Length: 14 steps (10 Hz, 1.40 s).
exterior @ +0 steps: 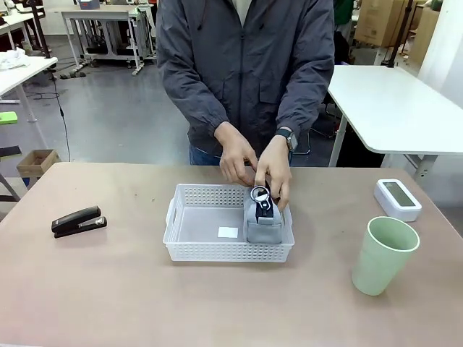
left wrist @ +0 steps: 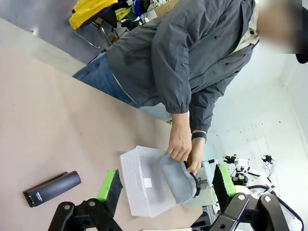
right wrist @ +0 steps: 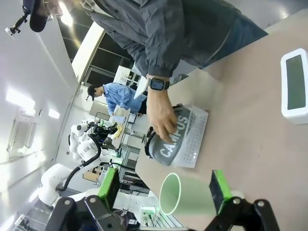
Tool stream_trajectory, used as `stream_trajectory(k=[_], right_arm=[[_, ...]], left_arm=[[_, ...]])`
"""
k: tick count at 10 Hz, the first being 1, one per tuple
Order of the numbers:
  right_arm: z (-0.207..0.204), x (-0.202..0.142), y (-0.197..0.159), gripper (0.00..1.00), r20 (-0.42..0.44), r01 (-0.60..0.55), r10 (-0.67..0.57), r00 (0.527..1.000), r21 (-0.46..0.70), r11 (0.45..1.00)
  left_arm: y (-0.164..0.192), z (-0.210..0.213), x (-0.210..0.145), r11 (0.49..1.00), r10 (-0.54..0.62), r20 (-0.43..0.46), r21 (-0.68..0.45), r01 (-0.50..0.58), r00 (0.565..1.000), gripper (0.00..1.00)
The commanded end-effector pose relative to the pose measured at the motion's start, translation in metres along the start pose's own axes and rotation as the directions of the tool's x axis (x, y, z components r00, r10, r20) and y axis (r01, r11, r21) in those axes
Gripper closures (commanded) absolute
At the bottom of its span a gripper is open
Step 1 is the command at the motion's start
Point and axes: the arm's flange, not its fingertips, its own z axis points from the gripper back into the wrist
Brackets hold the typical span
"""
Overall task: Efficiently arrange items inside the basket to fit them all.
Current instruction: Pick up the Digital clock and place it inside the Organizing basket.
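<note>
We note grey pouch (exterior: 263,221) in basket's (exterior: 195,251) right end, under person's hands (exterior: 273,168), well ahead of left gripper (left wrist: 166,186), right gripper (right wrist: 163,190), both spread.

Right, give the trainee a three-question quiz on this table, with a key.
1. True or false: the stapler lies in the basket.
2. Name the things outside the basket.
3. The pouch, gripped by the person's hands, stands at the basket's: A robot's-left end, B middle, C robot's-right end.
Key: 1 false, it lies on the table; 2 stapler, cup, box; 3 C.
</note>
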Motion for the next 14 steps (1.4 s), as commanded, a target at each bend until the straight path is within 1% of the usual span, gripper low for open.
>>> stream_trajectory(k=[1, 14], right_arm=[[0.0014, -0.0004, 0.0015, 0.00, 0.006, -0.001, 0.001, 1.000, 0.014, 1.000], [0.0014, -0.0004, 0.0015, 0.00, 0.006, -0.001, 0.001, 1.000, 0.014, 1.000]], left_arm=[[-0.0010, 0.0020, -0.0003, 1.000, -0.007, 0.001, -0.012, 0.007, 1.000, 0.00], [-0.0010, 0.0020, -0.0003, 1.000, -0.007, 0.001, -0.012, 0.007, 1.000, 0.00]])
